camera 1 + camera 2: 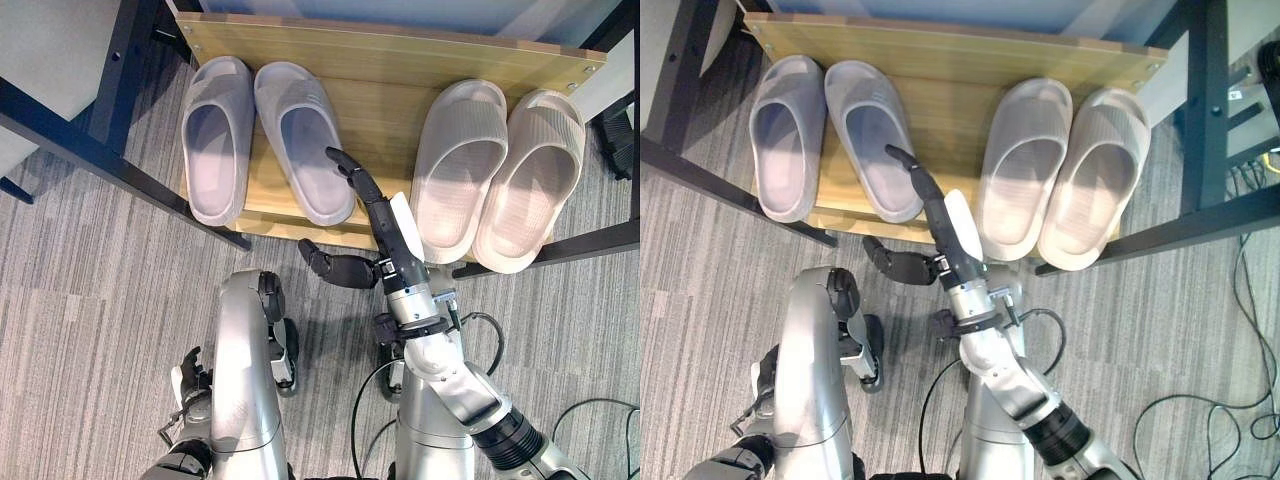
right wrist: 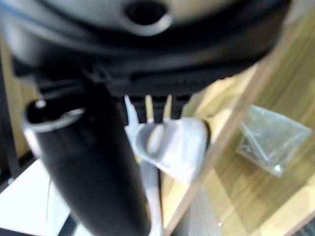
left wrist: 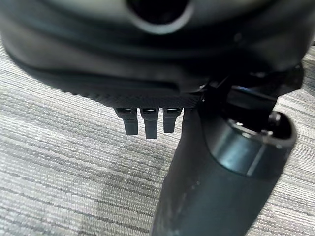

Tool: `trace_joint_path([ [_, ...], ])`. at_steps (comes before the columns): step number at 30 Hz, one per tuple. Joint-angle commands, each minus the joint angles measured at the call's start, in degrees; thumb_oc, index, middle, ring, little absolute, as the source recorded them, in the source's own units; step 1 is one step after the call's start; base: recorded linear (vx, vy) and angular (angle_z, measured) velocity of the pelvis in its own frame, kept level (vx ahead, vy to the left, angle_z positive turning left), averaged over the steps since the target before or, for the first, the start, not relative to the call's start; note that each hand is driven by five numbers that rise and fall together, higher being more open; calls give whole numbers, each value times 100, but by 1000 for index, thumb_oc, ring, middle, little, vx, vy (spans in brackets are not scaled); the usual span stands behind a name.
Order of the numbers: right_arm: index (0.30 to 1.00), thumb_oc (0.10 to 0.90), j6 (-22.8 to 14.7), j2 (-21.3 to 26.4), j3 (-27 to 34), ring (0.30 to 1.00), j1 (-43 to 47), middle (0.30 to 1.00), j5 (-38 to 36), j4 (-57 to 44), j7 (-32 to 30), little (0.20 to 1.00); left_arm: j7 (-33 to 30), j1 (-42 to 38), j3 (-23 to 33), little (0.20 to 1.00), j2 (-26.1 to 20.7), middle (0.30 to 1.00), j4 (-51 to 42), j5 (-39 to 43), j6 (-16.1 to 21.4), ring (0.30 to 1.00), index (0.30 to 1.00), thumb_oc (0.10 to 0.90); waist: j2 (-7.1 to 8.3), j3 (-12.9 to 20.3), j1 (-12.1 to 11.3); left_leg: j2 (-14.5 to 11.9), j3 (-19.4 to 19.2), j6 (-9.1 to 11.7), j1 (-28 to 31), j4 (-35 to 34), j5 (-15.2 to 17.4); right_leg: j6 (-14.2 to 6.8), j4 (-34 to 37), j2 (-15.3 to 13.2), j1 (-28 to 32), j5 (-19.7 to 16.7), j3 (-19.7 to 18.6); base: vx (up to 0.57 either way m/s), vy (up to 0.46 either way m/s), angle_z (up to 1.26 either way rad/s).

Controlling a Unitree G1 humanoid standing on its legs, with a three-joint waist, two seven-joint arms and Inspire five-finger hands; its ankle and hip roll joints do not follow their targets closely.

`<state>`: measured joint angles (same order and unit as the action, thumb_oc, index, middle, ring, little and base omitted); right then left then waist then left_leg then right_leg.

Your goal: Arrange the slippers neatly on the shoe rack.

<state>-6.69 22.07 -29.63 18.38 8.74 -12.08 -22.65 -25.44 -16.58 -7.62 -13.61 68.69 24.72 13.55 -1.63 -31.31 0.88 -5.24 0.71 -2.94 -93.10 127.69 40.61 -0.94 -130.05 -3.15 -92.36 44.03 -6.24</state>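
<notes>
Two lilac slippers lie side by side on the left of the wooden shelf [image 1: 380,70] of the shoe rack: one [image 1: 218,135] at the outer edge, the other [image 1: 300,130] just inside it. On the shelf's right lie two beige slippers [image 1: 462,165] [image 1: 530,175], their heels past the front edge. My right hand [image 1: 385,225] reaches over the shelf's front, open, with straight fingers at the inner lilac slipper's right rim [image 2: 170,142] and the thumb spread out to the side. My left hand [image 1: 190,385] hangs low by my side over the carpet, fingers relaxed [image 3: 145,123].
Black frame bars of the rack run along the left [image 1: 100,150] and at the right front [image 1: 590,240]. A small clear bag of hardware [image 2: 273,142] lies on wood in the right wrist view. Grey striped carpet [image 1: 90,300] lies in front of the rack.
</notes>
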Motion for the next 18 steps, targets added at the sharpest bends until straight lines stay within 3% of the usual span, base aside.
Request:
trace_joint_path([
  [1, 900, 800, -738, -41, -345, 900, 645, 900, -150, -1435, 244, 900, -34, 258, 114, 900, -147, 900, 336, 154, 135, 900, 900, 800, 158, 152, -327, 158, 819, 53, 315, 186, 299, 487, 82, 53, 242, -746, -668, 0, 0, 0],
  [7, 900, 800, -901, 111, -286, 900, 666, 900, -185, -1617, 328, 900, 58, 297, 150, 900, -141, 900, 315, 217, 171, 900, 900, 800, 155, 152, -323, 164, 818, 64, 315, 190, 298, 483, 61, 52, 242, -749, -671, 0, 0, 0],
  [9, 900, 800, -1009, 441, 92, 900, 448, 900, 443, -1948, 57, 900, 88, 414, 357, 900, -125, 900, 224, 402, 304, 900, 900, 800, 146, 152, -312, 181, 813, 72, 315, 194, 299, 482, 47, 31, 241, -721, -671, 0, 0, 0],
  [13, 900, 800, -1029, 545, 291, 900, 225, 900, 656, -2102, -71, 900, 39, 516, 348, 900, -128, 900, 179, 349, 362, 900, 900, 800, 145, 152, -308, 185, 817, 71, 315, 203, 300, 479, 32, 29, 241, -719, -669, 1, -3, 1],
  [18, 900, 800, -887, 726, 736, 900, -316, 900, 1460, -2366, -641, 900, -114, 661, 248, 900, -79, 900, 149, 164, 432, 900, 900, 800, 141, 152, -271, 175, 825, 53, 315, 193, 317, 493, 24, 22, 241, -674, -677, 0, 0, 0],
])
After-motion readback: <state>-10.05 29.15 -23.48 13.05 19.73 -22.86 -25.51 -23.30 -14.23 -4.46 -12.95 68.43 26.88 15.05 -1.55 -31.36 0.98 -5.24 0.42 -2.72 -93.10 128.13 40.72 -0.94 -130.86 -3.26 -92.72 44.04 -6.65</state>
